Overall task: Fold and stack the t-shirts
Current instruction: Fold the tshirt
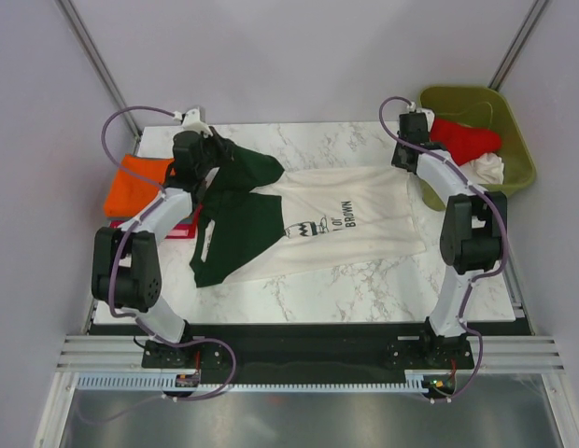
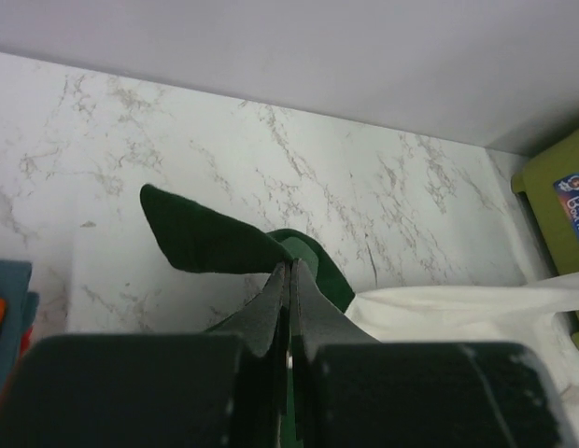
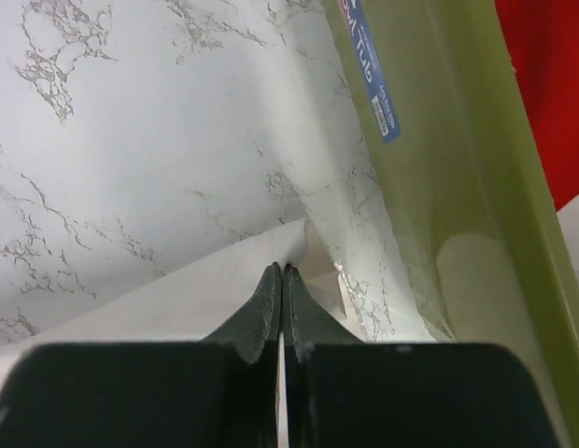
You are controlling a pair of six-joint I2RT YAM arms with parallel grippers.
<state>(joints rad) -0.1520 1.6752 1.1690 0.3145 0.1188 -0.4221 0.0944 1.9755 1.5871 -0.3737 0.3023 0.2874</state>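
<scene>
1 cream t-shirt (image 1: pixel 364 224), spread on the table (image 1: pixel 299 294). left tool (image 2: pixel 289 269) pinches its green sleeve (image 2: pixel 205 233); right tool (image 3: pixel 282 271) pinches its hem (image 3: pixel 177 299). Step: fold 1. Next move likely needs both far corners carried nearward together.

One cream tee (image 1: pixel 364 219), one orange tee (image 1: pixel 135 187), two red tees (image 1: pixel 467 140), one white tee (image 1: pixel 487 170), one bin (image 1: pixel 516 140).

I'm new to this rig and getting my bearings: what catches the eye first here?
A cream t-shirt with dark green sleeves lies spread mid-table, the left gripper pinching its green end, the right gripper its cream edge. Far right, an olive bin holds a red shirt; far left sits an orange shirt.
</scene>
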